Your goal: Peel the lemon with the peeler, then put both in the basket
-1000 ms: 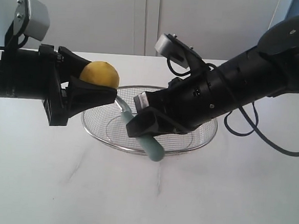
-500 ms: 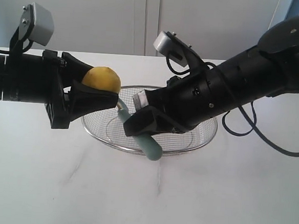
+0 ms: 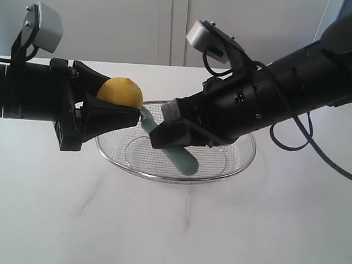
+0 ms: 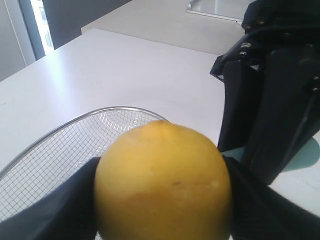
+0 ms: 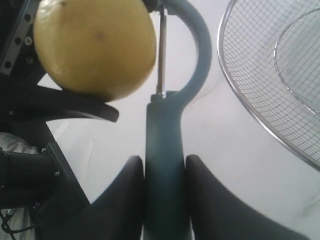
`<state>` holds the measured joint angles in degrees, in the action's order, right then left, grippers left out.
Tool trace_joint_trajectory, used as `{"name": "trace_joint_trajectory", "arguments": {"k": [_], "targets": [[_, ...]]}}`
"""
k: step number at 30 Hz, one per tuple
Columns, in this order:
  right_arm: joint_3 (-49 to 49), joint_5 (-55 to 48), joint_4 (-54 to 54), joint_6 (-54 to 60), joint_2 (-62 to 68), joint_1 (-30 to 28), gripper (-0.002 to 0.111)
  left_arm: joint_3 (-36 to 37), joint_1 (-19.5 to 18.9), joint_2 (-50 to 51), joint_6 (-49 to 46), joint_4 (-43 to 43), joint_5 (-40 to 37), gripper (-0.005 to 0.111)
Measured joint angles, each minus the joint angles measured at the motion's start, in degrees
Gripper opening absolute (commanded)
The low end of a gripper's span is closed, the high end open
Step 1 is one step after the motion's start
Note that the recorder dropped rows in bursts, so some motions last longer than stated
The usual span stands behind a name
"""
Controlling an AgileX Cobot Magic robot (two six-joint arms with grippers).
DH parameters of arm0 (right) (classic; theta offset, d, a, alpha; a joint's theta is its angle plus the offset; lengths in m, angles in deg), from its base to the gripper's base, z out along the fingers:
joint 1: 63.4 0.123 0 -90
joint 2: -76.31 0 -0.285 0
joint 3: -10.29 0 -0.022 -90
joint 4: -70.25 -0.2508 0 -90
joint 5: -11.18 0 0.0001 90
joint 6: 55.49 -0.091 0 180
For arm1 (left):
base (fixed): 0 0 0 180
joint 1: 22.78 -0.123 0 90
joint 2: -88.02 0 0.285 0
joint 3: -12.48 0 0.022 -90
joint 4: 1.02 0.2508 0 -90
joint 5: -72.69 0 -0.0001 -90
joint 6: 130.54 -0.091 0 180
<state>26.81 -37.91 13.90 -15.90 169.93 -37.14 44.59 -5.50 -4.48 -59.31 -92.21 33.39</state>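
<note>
My left gripper (image 3: pixel 114 103) is shut on the yellow lemon (image 3: pixel 120 93), holding it in the air over the left rim of the wire basket (image 3: pixel 234 167). The lemon (image 4: pixel 162 182) fills the left wrist view between the two black fingers. My right gripper (image 3: pixel 166 136) is shut on the teal handle of the peeler (image 3: pixel 183 157), which slants above the basket. In the right wrist view the peeler (image 5: pixel 165 150) runs up between the fingers and its blade lies right beside the lemon (image 5: pixel 95 47), touching or nearly so.
The basket (image 5: pixel 260 75) stands on a white table (image 3: pixel 187 229), with nothing in the mesh that shows. A white wall and panels lie behind. The right arm's cable (image 3: pixel 296 140) loops over the table on the right.
The right arm has lifted, and the peeler's handle has risen off the basket's front rim with its head closing on the lemon. The left arm edged slightly right, then held still.
</note>
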Motion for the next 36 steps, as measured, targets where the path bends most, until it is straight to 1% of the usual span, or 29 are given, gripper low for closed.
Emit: {"name": "trace_joint_trajectory", "arguments": {"k": [16, 36], "targets": [[0.00, 1.94, 0.34, 0.00, -0.12, 0.00, 0.000, 0.00, 0.00, 0.00, 0.00, 0.00, -1.20, 0.000], [0.00, 3.76, 4.41, -0.96, -8.00, 0.00, 0.000, 0.00, 0.00, 0.00, 0.00, 0.00, -1.20, 0.000]]}}
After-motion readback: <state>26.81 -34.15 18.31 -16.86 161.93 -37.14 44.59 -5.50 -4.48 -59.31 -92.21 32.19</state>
